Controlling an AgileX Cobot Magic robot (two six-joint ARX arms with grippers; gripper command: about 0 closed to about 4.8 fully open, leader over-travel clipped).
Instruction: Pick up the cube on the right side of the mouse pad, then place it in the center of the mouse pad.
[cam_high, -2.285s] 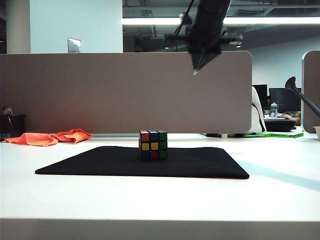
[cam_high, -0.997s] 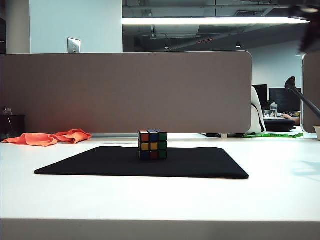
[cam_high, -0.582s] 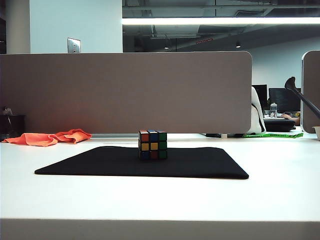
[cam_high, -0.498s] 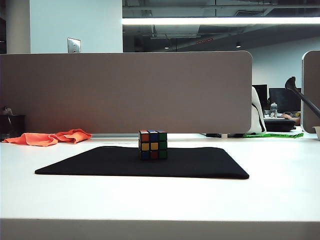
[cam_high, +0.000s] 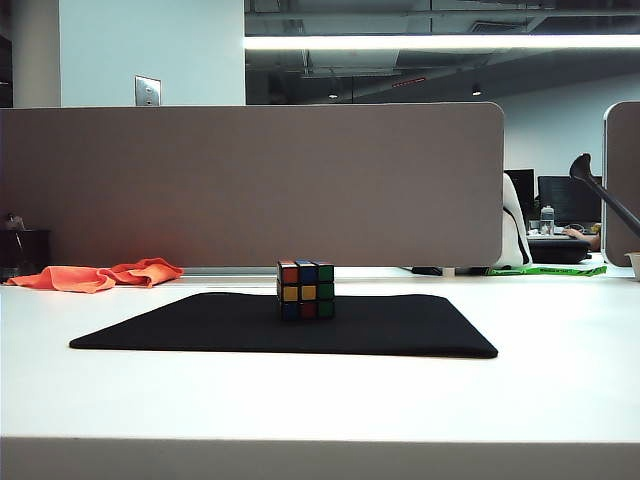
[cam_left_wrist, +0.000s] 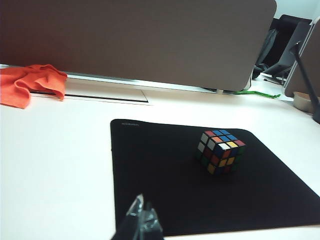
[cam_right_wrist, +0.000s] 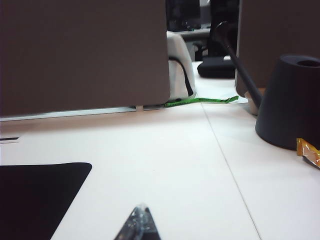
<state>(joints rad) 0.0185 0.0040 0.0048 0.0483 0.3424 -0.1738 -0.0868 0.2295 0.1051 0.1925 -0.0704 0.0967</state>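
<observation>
smooth white table (cam_high: 560, 390); flat black mouse pad (cam_high: 380, 330) bears boxy cube (cam_high: 306, 289).

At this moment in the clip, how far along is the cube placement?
It looks finished. Done: the cube rests around the middle of the mouse pad, free of both arms. In hand: nothing; the left end effector and the right end effector are both shut, empty and well above the table, away from the cube. Left: nothing visible.
</observation>
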